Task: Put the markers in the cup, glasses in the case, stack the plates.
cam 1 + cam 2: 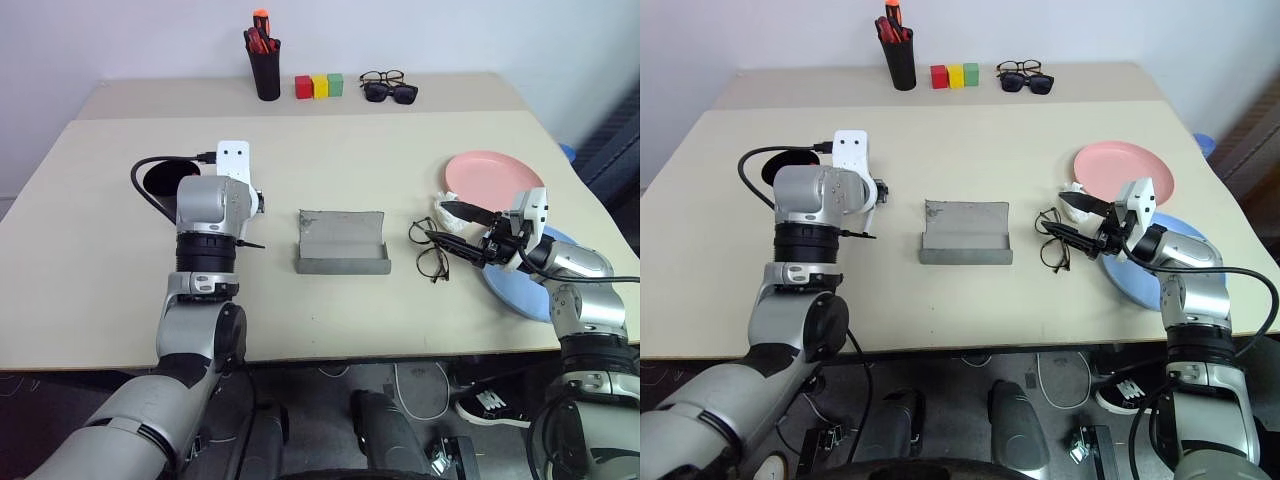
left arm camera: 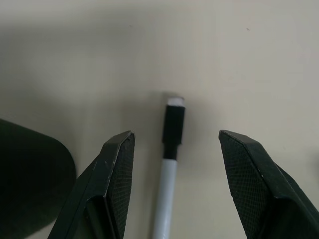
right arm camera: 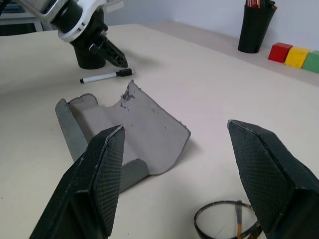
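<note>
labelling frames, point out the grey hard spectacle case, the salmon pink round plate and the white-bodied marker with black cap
grey hard spectacle case [image 1: 343, 241], left eye view, open lid
salmon pink round plate [image 1: 495, 173], left eye view, centre
white-bodied marker with black cap [image 2: 173, 124], left wrist view, cap

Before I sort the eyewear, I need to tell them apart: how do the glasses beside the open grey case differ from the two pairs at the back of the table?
The glasses by the case are thin wire-framed, with arms folded; the back pairs have thicker black frames. The glasses lie near the table's front, by the right end effector; the back pairs rest near the coloured blocks. All lie on the table.
</note>
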Action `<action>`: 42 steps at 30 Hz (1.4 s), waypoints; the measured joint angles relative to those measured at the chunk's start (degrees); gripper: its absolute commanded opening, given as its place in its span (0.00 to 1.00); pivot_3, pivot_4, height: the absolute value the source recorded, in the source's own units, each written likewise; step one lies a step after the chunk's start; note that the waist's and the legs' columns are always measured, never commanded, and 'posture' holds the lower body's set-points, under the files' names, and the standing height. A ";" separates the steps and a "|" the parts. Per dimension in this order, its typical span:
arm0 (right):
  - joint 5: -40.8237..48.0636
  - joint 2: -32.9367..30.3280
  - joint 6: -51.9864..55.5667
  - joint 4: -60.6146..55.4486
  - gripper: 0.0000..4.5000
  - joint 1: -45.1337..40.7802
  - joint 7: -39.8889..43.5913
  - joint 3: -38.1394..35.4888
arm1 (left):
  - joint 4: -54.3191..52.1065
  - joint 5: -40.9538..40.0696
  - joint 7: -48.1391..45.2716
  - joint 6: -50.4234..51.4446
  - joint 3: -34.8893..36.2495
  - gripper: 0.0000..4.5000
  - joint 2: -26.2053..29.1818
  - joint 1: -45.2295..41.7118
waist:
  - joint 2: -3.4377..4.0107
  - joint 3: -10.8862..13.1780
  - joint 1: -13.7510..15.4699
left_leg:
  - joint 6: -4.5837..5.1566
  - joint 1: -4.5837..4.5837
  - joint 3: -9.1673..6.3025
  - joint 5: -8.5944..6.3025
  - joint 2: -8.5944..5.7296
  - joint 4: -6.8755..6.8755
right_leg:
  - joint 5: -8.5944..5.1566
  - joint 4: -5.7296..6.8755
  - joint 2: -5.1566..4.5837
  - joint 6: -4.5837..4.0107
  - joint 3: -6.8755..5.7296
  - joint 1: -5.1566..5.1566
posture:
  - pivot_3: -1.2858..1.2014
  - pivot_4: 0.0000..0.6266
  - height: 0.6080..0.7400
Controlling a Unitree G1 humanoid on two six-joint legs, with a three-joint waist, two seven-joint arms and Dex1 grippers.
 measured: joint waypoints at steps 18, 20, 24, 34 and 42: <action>0.61 -0.35 0.20 -3.60 0.75 3.03 -1.77 -1.15 | 26.25 -3.18 3.72 -14.38 4.72 0.01 0.62 -8.44 | 0.00 0.00 0.48 | -0.02 0.01 0.01 0.01 -0.01 -0.02 | -0.11 -0.01 0.00 0.25 0.00 0.00 | 0.52 0.24 1.00; 0.70 -0.40 0.29 -3.61 0.75 3.25 -1.88 -1.16 | 26.69 -3.38 3.58 -14.98 4.58 0.01 0.69 -8.50 | 0.00 0.00 0.52 | -0.02 0.01 0.01 0.01 -0.01 -0.01 | -0.11 0.00 -0.01 0.25 0.00 0.00 | 0.52 0.24 1.00; 1.18 -0.48 0.34 -3.71 0.75 3.44 -2.13 -1.16 | 26.57 -3.46 3.54 -14.82 4.38 0.01 0.72 -8.49 | 0.00 0.00 0.51 | -0.03 0.01 0.01 0.01 -0.01 -0.01 | -0.10 0.00 -0.01 0.26 0.00 0.01 | 0.52 0.24 1.00; 1.22 -0.76 0.35 -3.78 0.75 3.37 -2.50 -1.16 | 7.11 -3.93 -1.84 -3.32 -2.32 0.01 1.07 -1.92 | 0.00 0.00 0.49 | -0.03 -0.01 0.00 0.02 -0.01 -0.04 | -0.05 0.01 -0.01 0.17 0.01 -0.02 | 0.52 0.24 1.00; 1.30 -0.81 0.41 -3.43 0.75 2.71 -1.85 -1.05 | -23.78 -4.66 -12.22 -4.94 -14.02 0.01 5.92 9.21 | 0.01 0.00 0.48 | -0.05 0.00 0.01 0.03 0.00 -0.03 | 0.03 0.01 -0.02 0.03 0.02 -0.02 | 0.52 0.24 1.00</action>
